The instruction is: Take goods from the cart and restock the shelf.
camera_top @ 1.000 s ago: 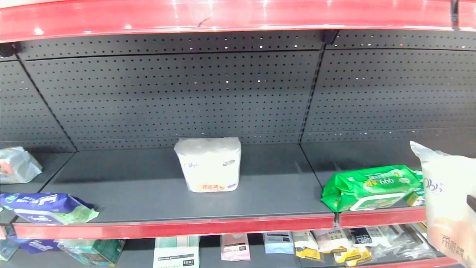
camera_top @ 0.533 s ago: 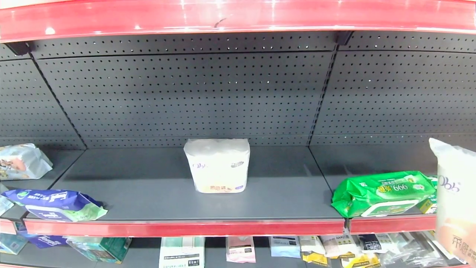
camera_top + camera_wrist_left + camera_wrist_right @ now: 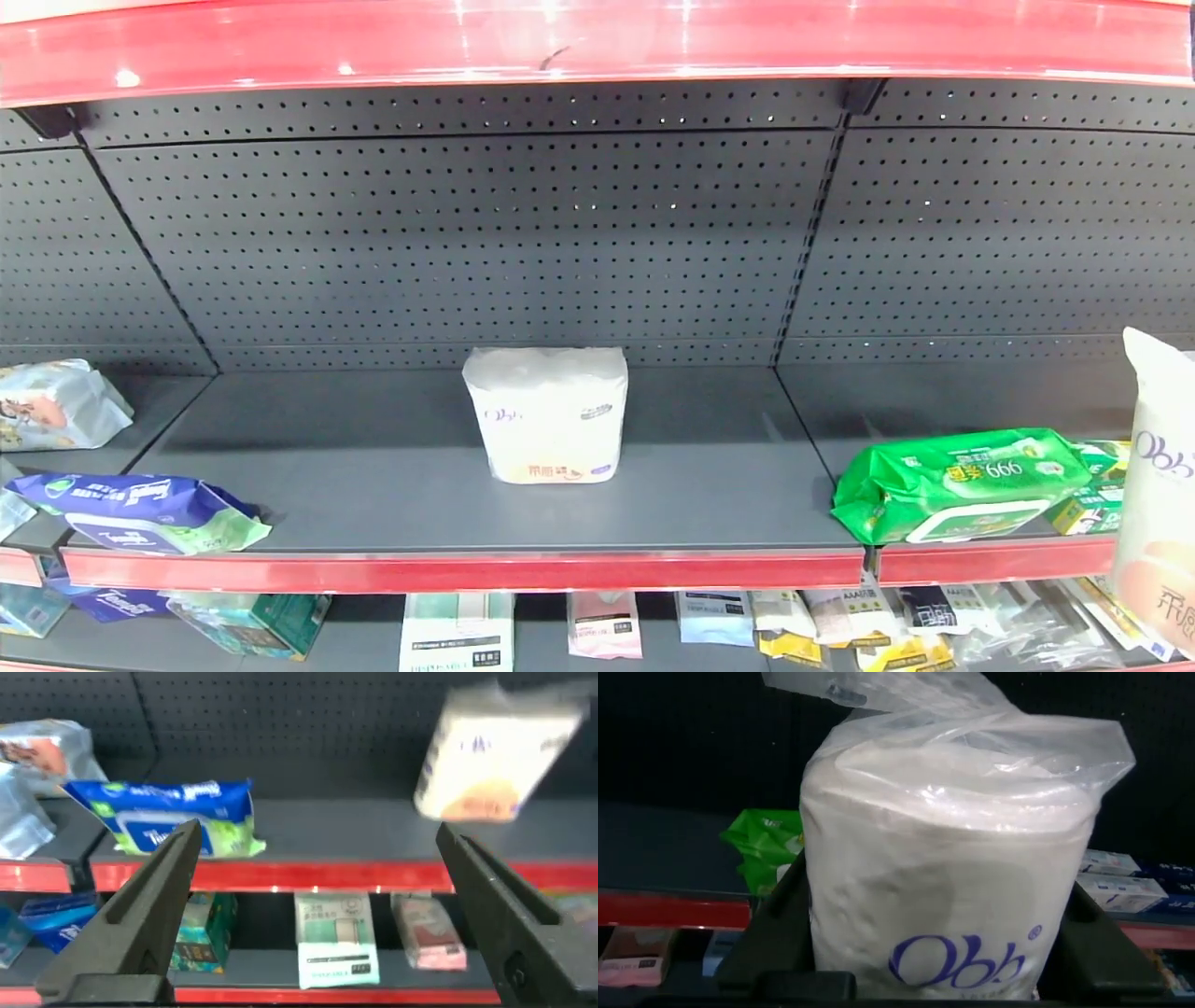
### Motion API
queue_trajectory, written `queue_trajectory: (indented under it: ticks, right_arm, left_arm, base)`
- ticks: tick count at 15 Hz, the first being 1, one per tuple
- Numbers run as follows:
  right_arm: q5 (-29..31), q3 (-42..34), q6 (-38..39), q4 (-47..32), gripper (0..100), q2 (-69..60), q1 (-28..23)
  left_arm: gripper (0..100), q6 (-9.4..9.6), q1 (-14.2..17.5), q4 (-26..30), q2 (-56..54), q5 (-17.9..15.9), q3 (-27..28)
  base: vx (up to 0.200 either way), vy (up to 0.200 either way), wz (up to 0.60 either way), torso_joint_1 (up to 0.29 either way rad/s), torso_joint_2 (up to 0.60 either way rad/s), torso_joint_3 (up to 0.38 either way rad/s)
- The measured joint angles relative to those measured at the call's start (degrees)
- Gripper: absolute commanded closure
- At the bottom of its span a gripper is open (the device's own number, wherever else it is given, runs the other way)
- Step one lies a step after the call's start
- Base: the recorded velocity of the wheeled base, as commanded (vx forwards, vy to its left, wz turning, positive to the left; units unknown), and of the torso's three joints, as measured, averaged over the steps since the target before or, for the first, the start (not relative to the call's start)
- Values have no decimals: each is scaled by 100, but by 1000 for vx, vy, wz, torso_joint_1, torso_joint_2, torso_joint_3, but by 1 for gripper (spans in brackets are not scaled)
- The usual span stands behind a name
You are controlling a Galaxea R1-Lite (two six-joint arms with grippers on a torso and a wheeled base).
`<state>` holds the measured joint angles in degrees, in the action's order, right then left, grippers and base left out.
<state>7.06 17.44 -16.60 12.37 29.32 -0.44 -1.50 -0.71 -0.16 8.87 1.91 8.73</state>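
A white tissue pack [image 3: 546,415] stands upright in the middle of the grey shelf [image 3: 373,485]. A second, matching tissue pack [image 3: 1158,485] in clear plastic hangs at the right edge of the head view, in front of the shelf's right bay. My right gripper [image 3: 938,943] is shut on this held pack [image 3: 952,859], one dark finger on each side. My left gripper [image 3: 318,833] is open, fingers wide apart with nothing between them, in front of the shelf's red front edge. Beyond it are the standing tissue pack [image 3: 495,761] and a blue wipes pack [image 3: 173,817].
Green wipes packs [image 3: 962,481] lie on the right bay. A blue pack [image 3: 140,513] and a pale pack [image 3: 56,406] lie at the left. Bare shelf lies on both sides of the standing pack. Small goods [image 3: 597,621] fill the lower shelf. A red shelf [image 3: 560,37] runs overhead.
The head camera shifted at first, then held still. The held tissue pack has moved right and a little up, towards the head view's edge.
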Motion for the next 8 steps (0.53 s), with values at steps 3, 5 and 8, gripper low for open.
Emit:
queue_trajectory:
  ticks: [3, 5, 8]
  right_arm:
    - [-26, -15, 174, 0, 100, -18, 6]
    - [-28, 7, 218, 0, 100, -22, -7]
    - [-44, 9, 216, -6, 100, 15, -9]
  left_arm:
    - [0, 60, 16, -354, 1736, 235, 841]
    - [0, 232, 35, -908, 2954, 148, 1158]
    - [0, 880, 395, -1927, 4774, -1242, 1456]
  base:
    - [0, 0, 0, 0, 0, 0]
    - [0, 0, 0, 0, 0, 0]
    - [0, 0, 0, 0, 0, 0]
